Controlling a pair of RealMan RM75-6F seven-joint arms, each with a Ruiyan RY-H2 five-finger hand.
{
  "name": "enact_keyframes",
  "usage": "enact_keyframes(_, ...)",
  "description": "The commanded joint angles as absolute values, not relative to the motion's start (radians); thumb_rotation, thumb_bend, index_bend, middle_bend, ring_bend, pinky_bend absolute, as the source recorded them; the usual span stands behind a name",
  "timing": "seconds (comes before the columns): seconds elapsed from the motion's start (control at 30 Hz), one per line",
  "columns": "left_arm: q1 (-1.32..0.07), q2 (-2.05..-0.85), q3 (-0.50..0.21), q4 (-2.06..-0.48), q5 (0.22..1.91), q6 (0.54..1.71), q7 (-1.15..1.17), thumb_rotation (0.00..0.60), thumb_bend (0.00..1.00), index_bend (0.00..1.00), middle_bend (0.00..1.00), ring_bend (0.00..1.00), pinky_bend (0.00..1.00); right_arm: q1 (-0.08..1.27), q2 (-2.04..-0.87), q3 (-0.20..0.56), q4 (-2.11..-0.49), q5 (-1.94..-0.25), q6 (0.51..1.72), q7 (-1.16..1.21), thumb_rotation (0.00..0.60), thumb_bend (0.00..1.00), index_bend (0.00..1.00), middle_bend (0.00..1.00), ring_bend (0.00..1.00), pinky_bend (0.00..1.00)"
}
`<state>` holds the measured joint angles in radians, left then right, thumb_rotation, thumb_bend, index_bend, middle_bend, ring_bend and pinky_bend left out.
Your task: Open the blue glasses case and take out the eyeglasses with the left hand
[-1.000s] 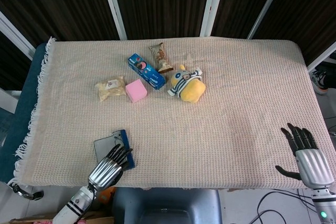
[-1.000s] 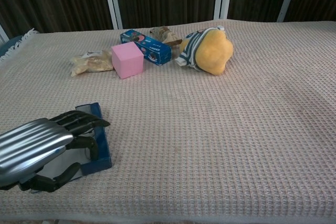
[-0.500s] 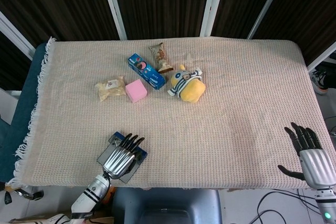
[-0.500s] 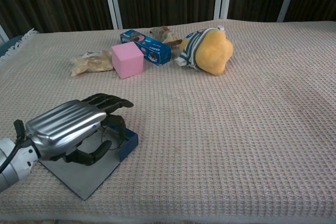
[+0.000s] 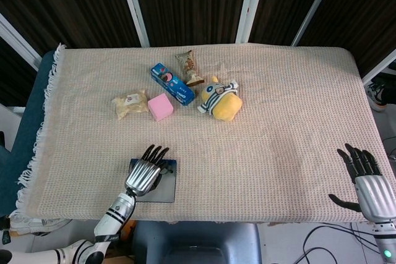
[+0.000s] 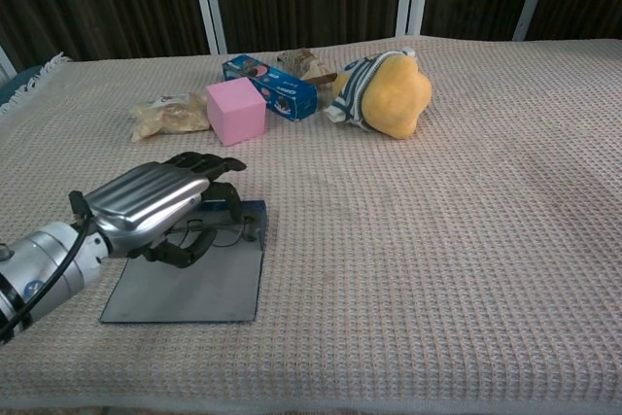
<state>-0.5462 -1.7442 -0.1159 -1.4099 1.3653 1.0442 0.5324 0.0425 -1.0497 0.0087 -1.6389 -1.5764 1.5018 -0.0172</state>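
The blue glasses case (image 6: 199, 289) lies open and flat near the table's front left, showing its grey inside and a blue rim; in the head view the case (image 5: 162, 188) is partly under my hand. Thin-framed eyeglasses (image 6: 208, 231) lie in it at the far end. My left hand (image 6: 155, 203) arches over them, fingers curved down at the glasses and thumb beneath; no firm grip shows. From the head view the left hand (image 5: 145, 175) covers the glasses. My right hand (image 5: 366, 182) hangs off the front right edge, fingers spread, holding nothing.
Toward the back of the cloth-covered table (image 5: 278, 122) sit a pink cube (image 6: 235, 111), a blue snack box (image 6: 277, 87), a crumpled beige packet (image 6: 170, 115), a brown wrapper (image 5: 189, 66) and a yellow plush toy (image 6: 387, 93).
The case has swung round from an angled pose to lie square, its lid flat open. My left hand moved forward and right over the glasses. The right hand barely shifted.
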Motion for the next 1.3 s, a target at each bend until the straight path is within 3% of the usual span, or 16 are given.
enact_keyframes(0.03, -0.557, -1.756, -0.131, -1.387, 1.348, 1.047, 0.523, 0.6, 0.54, 0.24, 0.03, 0.0, 0.01, 0.043, -1.05, 0.009, -1.639, -1.575, 1.501, -0.018, 0.6, 0.19, 0.0, 0.0, 0.0, 0.0)
enact_keyframes(0.47, -0.571, -1.749, -0.145, -1.367, 1.316, 1.068, 0.496, 0.6, 0.51, 0.23, 0.03, 0.0, 0.01, 0.043, -1.052, 0.011, -1.641, -1.571, 1.497, -0.024, 0.6, 0.19, 0.0, 0.0, 0.0, 0.0)
enact_keyframes(0.77, -0.555, -1.72, -0.139, -1.406, 1.368, 1.146, 0.432, 0.6, 0.44, 0.3, 0.05, 0.0, 0.05, 0.044, -1.055, 0.007, -1.643, -1.577, 1.491, -0.035, 0.6, 0.19, 0.0, 0.0, 0.0, 0.0)
enact_keyframes(1.03, -0.578, -1.704, -0.186, -1.452, 1.2, 1.05, 0.469, 0.6, 0.43, 0.33, 0.05, 0.0, 0.05, 0.049, -1.057, 0.007, -1.642, -1.575, 1.481, -0.039, 0.6, 0.19, 0.0, 0.0, 0.0, 0.0)
enact_keyframes(1.3, -0.601, -1.71, -0.201, -1.448, 1.13, 1.047, 0.513, 0.6, 0.43, 0.33, 0.05, 0.0, 0.05, 0.049, -1.054, 0.006, -1.641, -1.576, 1.481, -0.033, 0.6, 0.19, 0.0, 0.0, 0.0, 0.0)
